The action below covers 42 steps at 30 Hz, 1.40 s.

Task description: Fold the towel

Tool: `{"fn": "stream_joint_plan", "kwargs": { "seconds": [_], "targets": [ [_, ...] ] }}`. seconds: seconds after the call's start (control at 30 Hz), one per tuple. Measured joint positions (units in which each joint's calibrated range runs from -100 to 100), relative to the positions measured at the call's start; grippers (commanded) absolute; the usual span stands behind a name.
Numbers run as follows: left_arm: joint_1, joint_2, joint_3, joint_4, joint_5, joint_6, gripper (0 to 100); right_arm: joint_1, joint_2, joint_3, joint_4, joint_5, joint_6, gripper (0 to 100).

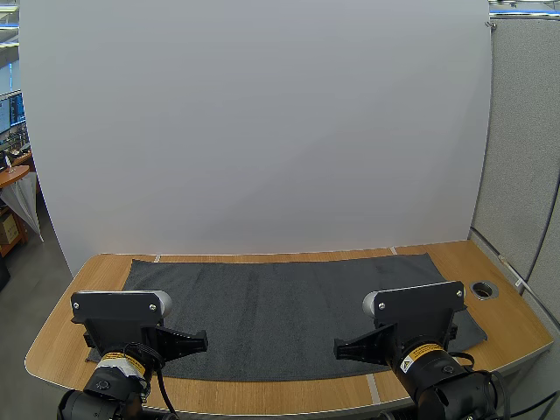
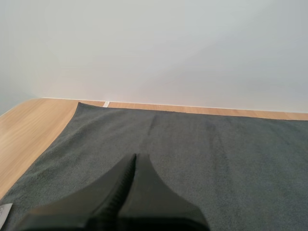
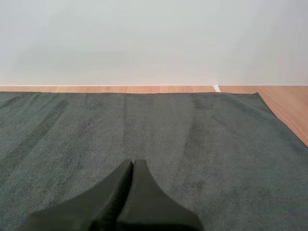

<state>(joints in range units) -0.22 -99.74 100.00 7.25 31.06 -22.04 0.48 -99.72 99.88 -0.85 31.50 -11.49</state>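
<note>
**One towel [image 1: 289, 315], zero folds so far**

Just one dark grey towel, spread flat on the one wooden table [image 1: 516, 324]. Two grippers: the left gripper [image 2: 135, 156] and right gripper [image 3: 133, 162] each have their jaws pressed together into a single wedge, gripping nothing. The towel lies beneath and ahead of both tips.

A wide white board [image 1: 262, 131] stands upright, its face evenly and softly lit. At its foot is a wooden table [image 1: 516, 328] with rounded corners, and the board's lower edge meets the tabletop. A round cable hole [image 1: 483, 288] sits in the tabletop just in front of the board's right end. Right of the board stands a grey partition [image 1: 525, 131]. Left of the board are a desk [image 1: 12, 175] with a monitor [image 1: 12, 112] on it, and grey floor [image 1: 39, 280] below.
</note>
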Motion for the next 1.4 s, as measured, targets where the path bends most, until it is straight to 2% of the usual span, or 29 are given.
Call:
{"fn": "stream_joint_plan", "kwargs": {
  "seconds": [1.4],
  "targets": [
    [0.00,0.0,0.0,0.0,0.0,0.0,0,0.0,0.0,0.0,1.8,0.0,0.0,0]
  ]
}}
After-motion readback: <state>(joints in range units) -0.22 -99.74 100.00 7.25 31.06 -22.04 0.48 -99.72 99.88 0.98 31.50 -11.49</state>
